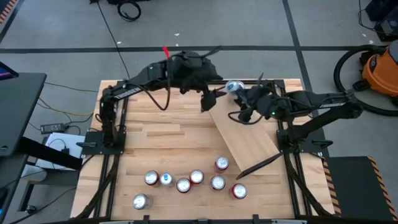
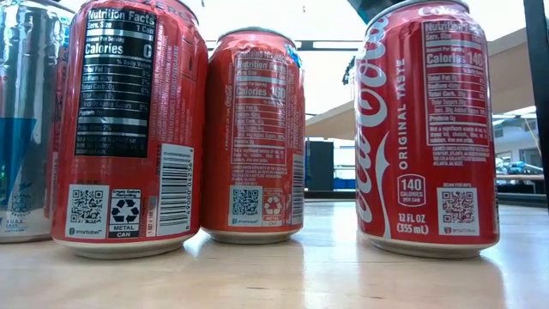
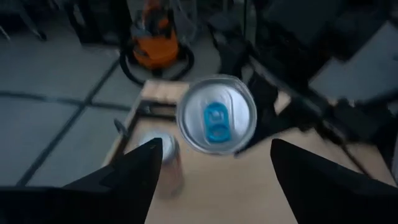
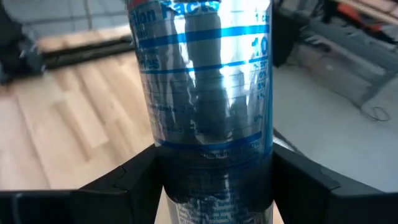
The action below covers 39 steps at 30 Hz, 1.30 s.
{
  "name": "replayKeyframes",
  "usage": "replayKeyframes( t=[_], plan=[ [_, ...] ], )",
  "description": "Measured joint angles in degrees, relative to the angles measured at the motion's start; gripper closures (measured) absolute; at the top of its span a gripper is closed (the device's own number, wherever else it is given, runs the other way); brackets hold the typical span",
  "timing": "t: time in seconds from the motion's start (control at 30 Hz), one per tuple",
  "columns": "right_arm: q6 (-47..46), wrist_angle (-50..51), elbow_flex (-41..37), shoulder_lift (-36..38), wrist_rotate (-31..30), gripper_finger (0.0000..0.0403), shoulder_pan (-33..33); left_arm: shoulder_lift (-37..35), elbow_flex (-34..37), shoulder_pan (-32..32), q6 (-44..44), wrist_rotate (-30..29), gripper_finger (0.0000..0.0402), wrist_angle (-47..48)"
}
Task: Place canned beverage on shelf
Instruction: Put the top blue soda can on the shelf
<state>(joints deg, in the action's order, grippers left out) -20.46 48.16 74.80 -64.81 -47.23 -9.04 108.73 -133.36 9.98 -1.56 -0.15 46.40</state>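
The right claw (image 4: pixel 214 186) is clamped on a silver-and-blue can (image 1: pixel 234 86), fingers pressed to both sides of its lower body in the right wrist view. From above, that can sits at the far end of the shelf (image 1: pixel 249 134), the light plank lying at an angle across the right half of the bench (image 1: pixel 161 134). Whether the can's base touches the plank, I cannot tell.

The left claw (image 1: pixel 207 101) is just beside the can, near the shelf's far corner, fingers (image 3: pixel 134 171) spread wide with nothing between them. Its wrist camera looks down on the can's top (image 3: pixel 216 114), blue tab showing, with the right arm dark behind it.

On the near bench, well apart from the shelf's far end, a loose cluster of cans stands upright: red ones (image 1: pixel 217 182) in a rough row, a silver one (image 1: pixel 140 201) at the near left. One red can (image 1: pixel 221 163) stands just beside the shelf's near edge. The low view is filled by three red cans (image 2: pixel 255 137) and a silver one at the edge.

An orange vacuum (image 1: pixel 380 65) sits on the floor off to the right.
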Motion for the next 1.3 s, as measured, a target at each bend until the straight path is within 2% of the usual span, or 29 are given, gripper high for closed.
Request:
replayKeyframes(
  t=[0.17, 0.43, 0.67, 0.9, 1.07, 1.3],
  plan=[
    [-3.54, 0.28, 0.03, 0.56, -8.52, 0.0147, -3.90, -0.25, 3.86, -0.45, -0.48, -0.01, 0.0111, -7.00],
    [-13.49, 5.15, 0.05, 0.95, -17.00, 0.0146, -10.09, -0.22, 14.27, -2.71, -0.20, -0.16, 0.0141, -22.61],
    [-24.41, 12.26, 0.07, 3.12, -22.95, 0.0146, -15.20, -4.07, 25.69, -3.47, -0.48, -0.14, 0.0176, -41.22],
    [-24.58, 11.94, -0.50, 3.12, -24.24, 0.0146, -16.54, -3.51, 33.78, -3.87, 2.88, -0.19, 0.0197, -59.67],
    [-24.83, 11.04, -0.73, 3.10, -24.49, 0.0146, -16.50, -2.93, 34.45, -4.02, 6.81, -1.45, 0.0179, -60.05],
    [-24.40, 5.89, -0.73, 3.33, -25.75, 0.0146, -16.50, -2.83, 34.42, -4.46, 8.47, -4.64, 0.0099, -56.56]
  ],
)
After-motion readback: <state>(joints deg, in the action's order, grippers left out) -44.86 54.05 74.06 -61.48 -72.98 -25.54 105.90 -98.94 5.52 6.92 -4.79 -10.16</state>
